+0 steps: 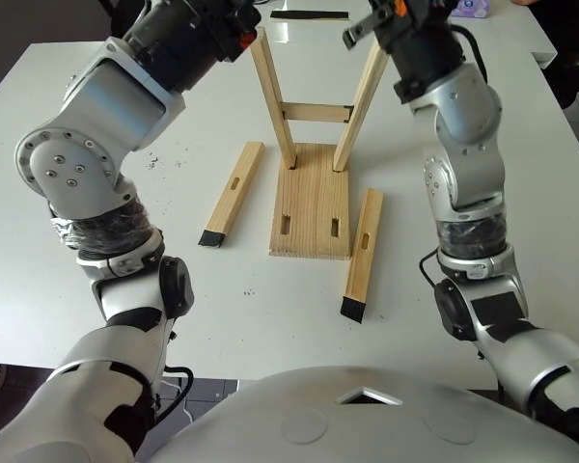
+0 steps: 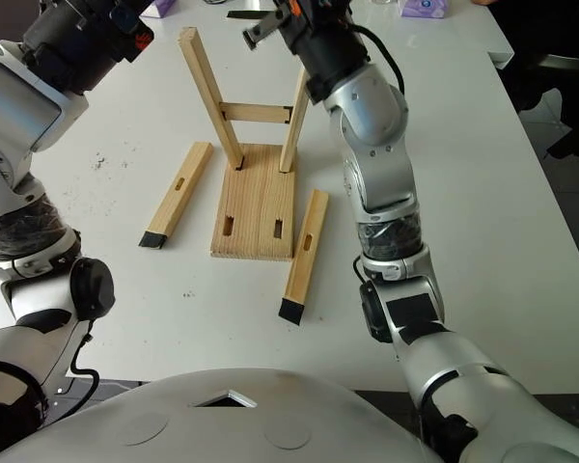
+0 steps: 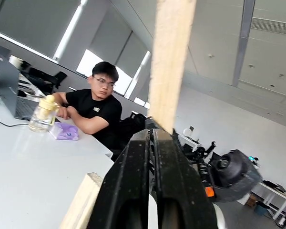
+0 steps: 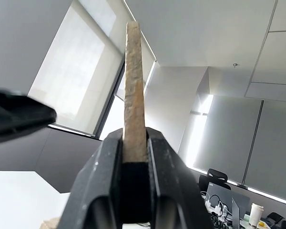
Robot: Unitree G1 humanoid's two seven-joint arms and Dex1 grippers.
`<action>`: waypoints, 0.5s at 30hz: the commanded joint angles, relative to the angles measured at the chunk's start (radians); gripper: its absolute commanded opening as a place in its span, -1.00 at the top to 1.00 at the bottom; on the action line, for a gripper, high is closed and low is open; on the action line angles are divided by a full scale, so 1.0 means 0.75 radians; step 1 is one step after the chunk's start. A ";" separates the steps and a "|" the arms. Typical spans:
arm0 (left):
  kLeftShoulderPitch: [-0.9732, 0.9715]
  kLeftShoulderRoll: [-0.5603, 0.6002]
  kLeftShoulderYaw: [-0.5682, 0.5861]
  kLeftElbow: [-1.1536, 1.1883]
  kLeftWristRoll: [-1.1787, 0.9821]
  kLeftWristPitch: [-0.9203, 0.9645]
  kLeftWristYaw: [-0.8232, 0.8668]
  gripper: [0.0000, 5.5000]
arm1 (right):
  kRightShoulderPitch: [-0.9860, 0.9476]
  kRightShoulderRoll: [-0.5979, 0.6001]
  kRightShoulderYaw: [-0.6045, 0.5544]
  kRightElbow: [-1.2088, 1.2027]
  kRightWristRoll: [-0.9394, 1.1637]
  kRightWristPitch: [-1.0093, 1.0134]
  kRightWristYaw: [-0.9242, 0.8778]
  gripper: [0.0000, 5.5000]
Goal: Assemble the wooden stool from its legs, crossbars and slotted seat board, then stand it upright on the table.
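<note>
on the table, seat board lies flat, left leg and right leg upright in far slots. r gripper clamps separate thin wooden piece; l gripper fingers nearly together at left leg top. i reckon uneven pull cd rack the legs out.

Bright, even overhead light on the white table, just soft little shadows beside the loose leg. The right wrist view faces a big window, so the right gripper looks pretty dark.

White desk: slotted seat board lies flat at centre. Left loose leg and right loose leg lie flat beside it. Black strip at far edge.
</note>
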 commanded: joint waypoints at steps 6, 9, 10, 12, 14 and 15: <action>0.006 0.024 0.001 -0.028 -0.187 -0.088 0.034 0.42 | 0.069 -0.055 -0.033 -0.173 0.105 0.112 0.119 0.85; 0.053 0.051 0.006 -0.047 -0.190 -0.097 -0.003 0.28 | 0.072 -0.062 0.009 -0.180 0.111 0.113 0.185 0.85; 0.067 0.063 0.006 -0.046 -0.183 -0.097 -0.024 0.23 | 0.075 -0.068 0.016 -0.178 0.111 0.109 0.204 0.85; 0.079 0.089 0.012 -0.021 -0.177 -0.096 -0.058 0.10 | 0.082 -0.079 0.024 -0.175 0.116 0.100 0.241 0.85; 0.076 0.125 0.026 0.030 -0.191 -0.083 -0.090 -0.01 | 0.087 -0.082 0.034 -0.180 0.119 0.101 0.271 0.85; 0.076 0.140 0.030 0.046 -0.192 -0.078 -0.111 -0.02 | 0.088 -0.084 0.037 -0.179 0.120 0.102 0.284 0.85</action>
